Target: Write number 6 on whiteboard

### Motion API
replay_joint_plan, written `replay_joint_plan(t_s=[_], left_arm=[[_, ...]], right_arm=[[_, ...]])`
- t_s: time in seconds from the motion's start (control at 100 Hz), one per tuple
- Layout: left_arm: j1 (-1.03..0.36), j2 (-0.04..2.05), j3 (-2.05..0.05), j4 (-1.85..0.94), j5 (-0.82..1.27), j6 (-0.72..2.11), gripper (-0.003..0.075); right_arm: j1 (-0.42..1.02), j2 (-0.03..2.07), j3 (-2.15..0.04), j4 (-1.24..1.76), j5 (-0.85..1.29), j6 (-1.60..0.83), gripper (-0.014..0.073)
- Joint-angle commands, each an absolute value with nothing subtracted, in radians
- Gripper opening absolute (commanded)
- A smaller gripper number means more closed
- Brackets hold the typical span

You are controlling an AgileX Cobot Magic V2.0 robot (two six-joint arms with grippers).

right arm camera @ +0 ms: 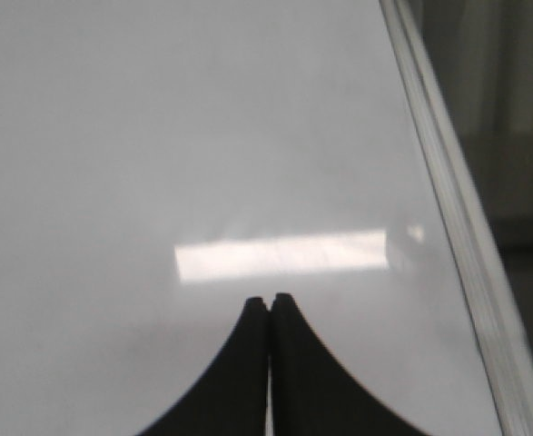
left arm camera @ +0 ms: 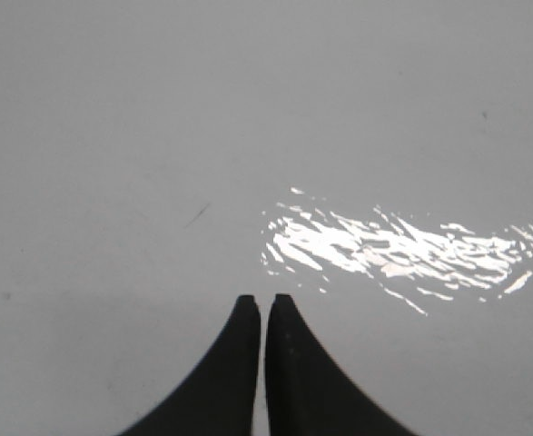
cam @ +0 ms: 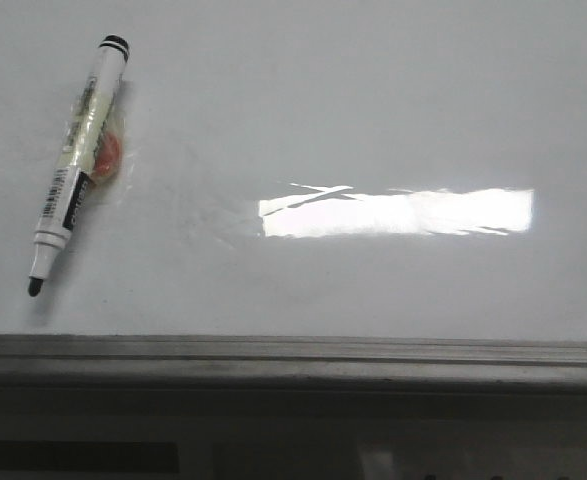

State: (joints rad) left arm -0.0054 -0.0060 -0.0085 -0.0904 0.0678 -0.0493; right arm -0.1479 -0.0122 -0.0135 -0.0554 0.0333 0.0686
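Note:
The whiteboard (cam: 373,100) is a glossy white board with a grey metal rim (cam: 293,355) along its near edge. No number 6 shows on it in any view. An uncapped black marker (cam: 76,168) lies on the board at the far left, tip toward the near rim, with tape and an orange-red piece on its body. Neither gripper shows in the front view. My left gripper (left arm camera: 261,300) is shut and empty above bare board. My right gripper (right arm camera: 270,298) is shut and empty above bare board near the board's rim (right arm camera: 448,209).
A bright rectangular light glare (cam: 398,212) lies on the board right of centre; it also shows in the left wrist view (left arm camera: 393,250) and the right wrist view (right arm camera: 280,256). A faint short dark stroke (left arm camera: 197,215) marks the board.

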Motion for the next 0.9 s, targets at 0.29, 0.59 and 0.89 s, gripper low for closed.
replay_joint_plan(t_s=[0.29, 0.59, 0.89], left_arm=[[-0.015, 0.094, -0.223, -0.086, 0.227, -0.035, -0.0020], [-0.015, 0.128, -0.225, -0.113, 0.029, 0.025, 0.0349], [-0.166, 0.251, -0.218, -0.094, -0.061, 0.026, 0.0348]], right_arm=[[-0.155, 0.165, -0.258, 0.089, 0.381, 0.103, -0.0064], [-0.155, 0.191, -0.259, 0.119, 0.363, 0.103, -0.0064], [-0.155, 0.191, -0.259, 0.119, 0.372, 0.103, -0.0064]])
